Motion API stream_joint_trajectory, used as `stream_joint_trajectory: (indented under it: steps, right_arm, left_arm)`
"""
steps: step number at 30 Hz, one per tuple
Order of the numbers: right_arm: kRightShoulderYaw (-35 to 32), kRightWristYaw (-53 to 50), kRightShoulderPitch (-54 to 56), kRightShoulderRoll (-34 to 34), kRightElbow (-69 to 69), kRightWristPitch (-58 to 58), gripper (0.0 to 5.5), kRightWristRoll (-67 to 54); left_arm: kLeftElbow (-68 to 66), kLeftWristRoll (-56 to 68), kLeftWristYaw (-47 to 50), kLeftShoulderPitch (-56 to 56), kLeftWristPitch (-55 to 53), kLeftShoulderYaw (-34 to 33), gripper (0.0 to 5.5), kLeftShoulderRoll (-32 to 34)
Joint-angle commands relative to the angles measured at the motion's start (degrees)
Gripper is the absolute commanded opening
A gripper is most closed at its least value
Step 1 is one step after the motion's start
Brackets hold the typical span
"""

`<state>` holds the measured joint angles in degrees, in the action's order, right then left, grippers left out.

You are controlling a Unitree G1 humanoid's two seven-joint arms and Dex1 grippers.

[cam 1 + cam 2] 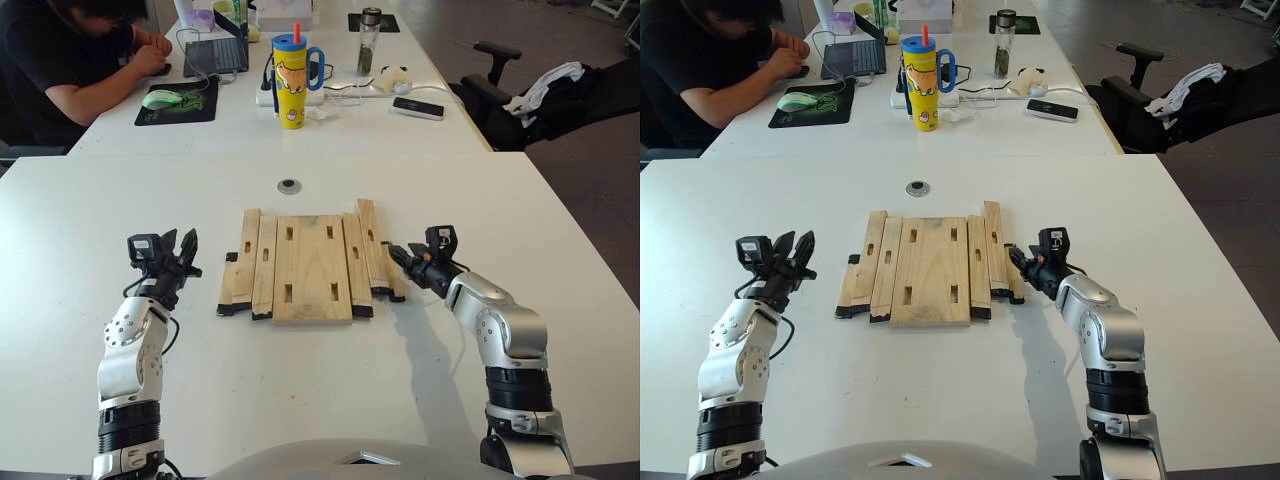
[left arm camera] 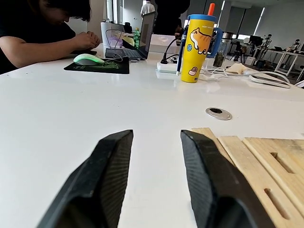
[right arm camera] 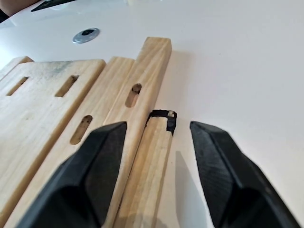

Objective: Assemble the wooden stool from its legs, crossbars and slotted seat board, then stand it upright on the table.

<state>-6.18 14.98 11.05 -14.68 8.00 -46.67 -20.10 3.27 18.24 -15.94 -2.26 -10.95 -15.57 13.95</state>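
seat board (image 1: pixel 312 268): lies flat on the white table (image 1: pixel 90 220), four slots facing up. left slats (image 1: pixel 264 262): two slotted strips flat against the board's left edge, side by side. right slats (image 1: pixel 358 262): two slotted strips against the board's right edge; the outer one is a little skewed and its far end passes the board's far edge. bar (image 3: pixel 151 161): a short piece with a black-capped end, lying just right of the right slats, along the outer one.

right gripper (image 3: pixel 158 126): low over the table to the right of the board, fingers spread wide, one to each side of the bar's capped end; whether they touch it cannot be told. left gripper (image 1: pixel 180 240): to the left of the board, apart from the left slats, fingers parted wide with nothing between them.

grommet (image 1: pixel 289 186): a round metal insert in the table beyond the board's far edge. cup (image 1: pixel 291 80): a yellow lidded cup well beyond the board, on a second table.
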Motion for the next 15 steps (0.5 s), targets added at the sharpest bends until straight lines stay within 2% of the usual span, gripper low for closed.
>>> stream_joint_trajectory:
  steps: [1,8,15]
  right_arm:
    - [0.51,0.60,0.30,-0.81,-0.81,-1.21,2.43,0.13]
    - [1.90,1.62,0.48,-1.83,-2.00,-1.86,2.43,0.80]
    - [8.20,2.34,-1.34,-5.40,-3.37,-2.75,2.43,5.73]
  left_arm:
    - [0.45,0.21,1.31,0.00,-0.48,0.18,1.82,-0.91]
    - [0.90,-0.28,1.98,0.34,-0.42,1.02,1.82,-1.25]
    - [0.26,-1.18,2.07,-0.30,-0.05,1.65,1.82,-0.91]
